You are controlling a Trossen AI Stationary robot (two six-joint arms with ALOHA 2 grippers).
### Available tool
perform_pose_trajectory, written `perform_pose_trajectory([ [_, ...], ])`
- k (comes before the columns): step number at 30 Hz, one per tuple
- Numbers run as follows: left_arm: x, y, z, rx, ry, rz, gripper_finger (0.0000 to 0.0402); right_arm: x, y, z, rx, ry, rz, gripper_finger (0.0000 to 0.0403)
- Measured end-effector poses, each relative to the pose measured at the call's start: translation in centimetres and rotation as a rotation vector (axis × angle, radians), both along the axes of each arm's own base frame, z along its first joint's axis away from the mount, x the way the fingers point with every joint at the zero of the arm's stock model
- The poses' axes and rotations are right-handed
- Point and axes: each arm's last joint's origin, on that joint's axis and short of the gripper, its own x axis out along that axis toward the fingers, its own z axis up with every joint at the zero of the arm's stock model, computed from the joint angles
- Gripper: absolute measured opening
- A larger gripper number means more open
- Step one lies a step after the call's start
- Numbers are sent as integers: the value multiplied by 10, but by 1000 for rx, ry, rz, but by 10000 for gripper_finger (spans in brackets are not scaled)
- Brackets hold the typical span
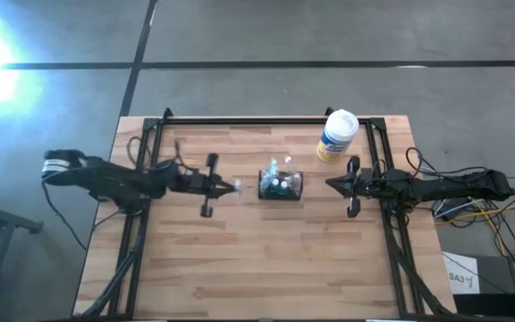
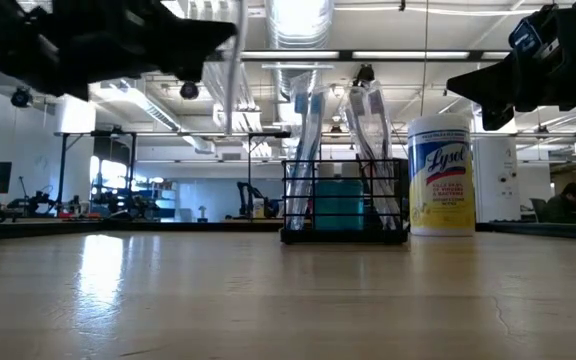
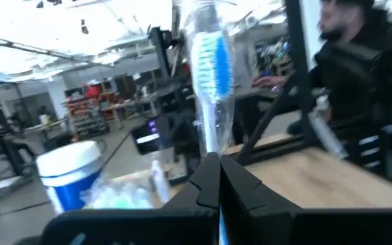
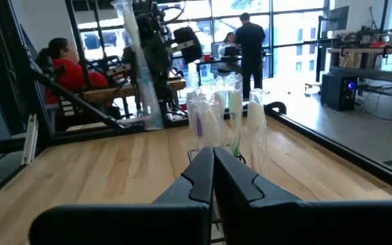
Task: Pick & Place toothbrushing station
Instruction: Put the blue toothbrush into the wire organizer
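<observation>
The toothbrushing station (image 1: 280,185), a small black wire-mesh caddy, stands at the table's middle. In the low view (image 2: 343,205) several wrapped toothbrushes (image 2: 308,120) stand upright in it. My left gripper (image 1: 229,186), just left of the caddy and above the table, is shut on another toothbrush (image 3: 209,68) with blue bristles in a clear wrapper. My right gripper (image 1: 332,185) is shut and empty just right of the caddy. It points at the caddy's toothbrushes (image 4: 223,116). My left gripper pinches the wrapped toothbrush by its handle (image 3: 213,146) between its two fingers. The fingers come level from the table's left and lie across it. The brush stands upright, its bristle head (image 3: 213,54) above the fingers, lifted clear of the table (image 2: 236,80).
A white Lysol canister (image 1: 336,136) with a yellow label stands behind and to the right of the caddy, near my right arm. A black frame (image 1: 266,122) runs round the table's far and side edges. People (image 4: 63,68) are in the room beyond.
</observation>
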Motion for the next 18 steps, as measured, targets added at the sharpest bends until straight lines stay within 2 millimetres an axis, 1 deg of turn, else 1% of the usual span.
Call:
perform_pose_trajectory([
  [3, 25, 10, 4, 26, 18, 30, 0, 0, 0, 0, -3, 1, 0, 8],
  [7, 53, 24, 9, 34, -10, -9, 0, 0, 0, 0, -3, 2, 0, 8],
  [10, 65, 33, 9, 43, -34, 13, 0, 0, 0, 0, -4, 5, 0, 8],
  [14, 77, 45, 2, 37, -6, 43, 0, 0, 0, -1, -17, 10, 0, 8],
  [18, 85, 51, -7, 44, 22, 56, 0, 0, 0, -1, -30, 13, -1, 8],
])
